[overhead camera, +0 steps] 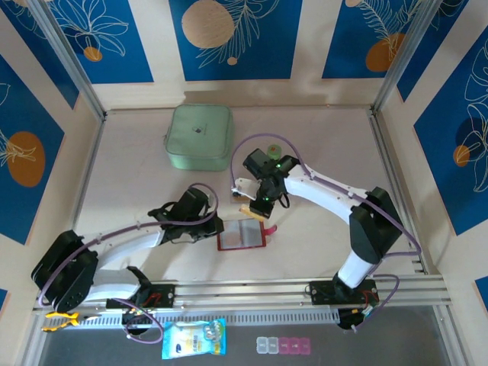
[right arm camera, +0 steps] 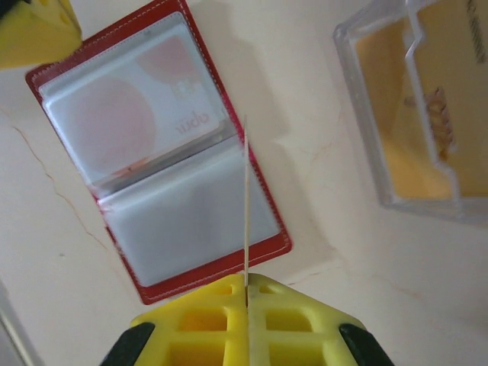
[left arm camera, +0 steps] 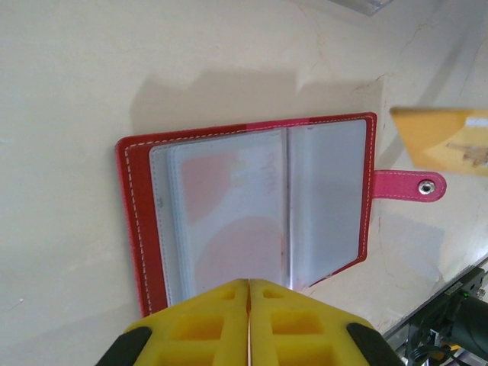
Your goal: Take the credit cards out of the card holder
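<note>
The wallet [overhead camera: 242, 235] lay open and flat on the table [overhead camera: 328, 145], near the middle, with one card [left arm camera: 229, 221] inside a clear pocket. The left gripper [left arm camera: 249, 284] was clenched at the wallet's left edge; whether it pinched anything could not be told. The right gripper [right arm camera: 246, 280], just beyond the wallet's far right corner, grasped a tan card [left arm camera: 438, 133].

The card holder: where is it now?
In the top view the card holder lies open on the table, near the front middle, between the left gripper and the right gripper, with the green case behind it.
</note>
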